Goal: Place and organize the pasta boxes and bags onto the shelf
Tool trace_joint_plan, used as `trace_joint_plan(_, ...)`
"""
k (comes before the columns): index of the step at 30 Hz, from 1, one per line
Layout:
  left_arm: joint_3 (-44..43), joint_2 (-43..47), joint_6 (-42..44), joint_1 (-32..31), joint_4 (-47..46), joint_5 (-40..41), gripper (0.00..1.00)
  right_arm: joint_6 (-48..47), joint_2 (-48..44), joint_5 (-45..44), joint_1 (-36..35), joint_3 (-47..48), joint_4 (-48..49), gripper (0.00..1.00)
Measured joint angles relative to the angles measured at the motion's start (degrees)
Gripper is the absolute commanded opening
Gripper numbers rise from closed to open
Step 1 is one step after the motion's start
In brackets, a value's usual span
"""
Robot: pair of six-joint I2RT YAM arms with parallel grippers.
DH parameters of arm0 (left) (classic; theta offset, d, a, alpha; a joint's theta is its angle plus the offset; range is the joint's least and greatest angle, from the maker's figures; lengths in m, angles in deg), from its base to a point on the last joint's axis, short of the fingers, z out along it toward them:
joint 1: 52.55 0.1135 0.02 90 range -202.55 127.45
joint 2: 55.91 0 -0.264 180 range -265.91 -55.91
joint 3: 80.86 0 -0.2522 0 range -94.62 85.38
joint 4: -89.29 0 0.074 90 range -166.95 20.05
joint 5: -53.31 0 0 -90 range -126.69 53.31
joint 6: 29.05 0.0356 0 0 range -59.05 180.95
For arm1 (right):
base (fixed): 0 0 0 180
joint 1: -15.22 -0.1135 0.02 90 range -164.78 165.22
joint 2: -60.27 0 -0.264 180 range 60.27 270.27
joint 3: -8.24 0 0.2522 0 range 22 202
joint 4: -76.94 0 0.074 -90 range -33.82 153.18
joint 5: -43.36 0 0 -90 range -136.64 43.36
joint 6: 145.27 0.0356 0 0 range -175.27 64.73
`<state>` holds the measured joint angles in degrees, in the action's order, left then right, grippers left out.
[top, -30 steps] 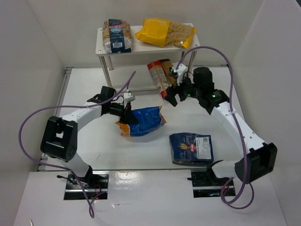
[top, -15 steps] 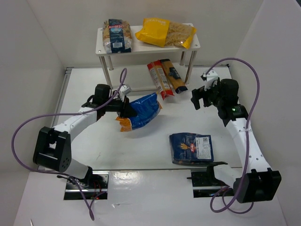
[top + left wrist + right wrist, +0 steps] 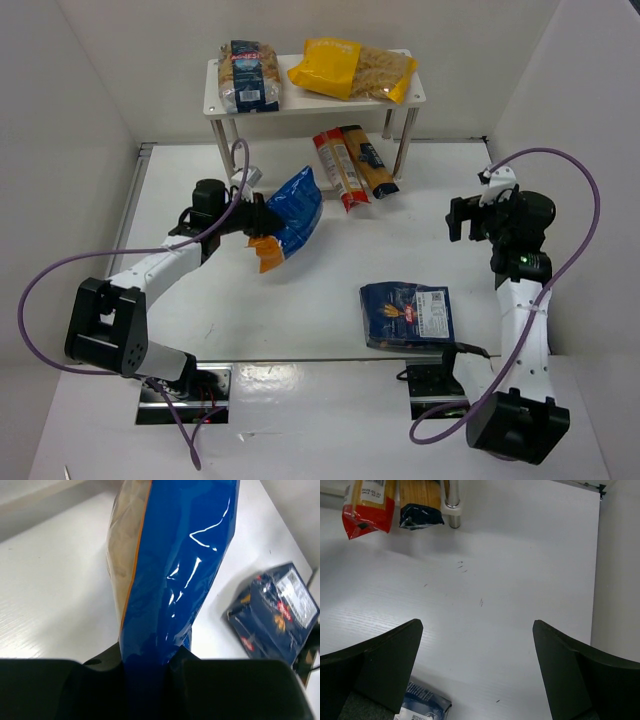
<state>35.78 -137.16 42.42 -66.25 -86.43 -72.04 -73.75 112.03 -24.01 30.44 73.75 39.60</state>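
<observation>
Blue and orange, the bag (image 3: 293, 208) was clamped at its lower end between the fingers of the left pincer (image 3: 255, 216), held up off the table (image 3: 250, 320) and slanting away ahead of it, with the flat dark blue pack (image 3: 407, 314) well off to its right. The right pincer (image 3: 465, 217) stood wide open and gripped nothing. Ahead of it to the left lay the red packet (image 3: 333, 168) and orange packet (image 3: 372, 168) beneath the white shelf (image 3: 291, 98), whose top carried a clear bag (image 3: 248, 76) and a yellow bag (image 3: 355, 68).
</observation>
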Motion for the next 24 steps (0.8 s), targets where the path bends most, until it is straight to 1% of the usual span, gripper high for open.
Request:
trace_joint_plan(7, 0.1, 0.0, -5.5, -0.1, -3.5, 7.0, 0.00, 0.0, 0.1, 3.3, 4.3, -0.9, 0.0, 0.99)
trace_joint_plan(15, 0.1, -0.5, -8.1, 0.5, -5.3, 15.0, 0.00, 0.0, 0.1, 5.7, 6.6, -1.6, 0.0, 0.99)
trace_joint_plan(21, -0.8, -5.0, -8.5, 1.3, -6.8, 20.6, 0.00, 0.0, 0.2, 6.6, 7.5, -1.7, 0.0, 0.99)
trace_joint_plan(24, -3.0, -6.9, -8.4, 1.5, -6.9, 22.1, 0.00, -0.1, 0.3, 6.8, 8.5, -1.7, 0.0, 0.99)
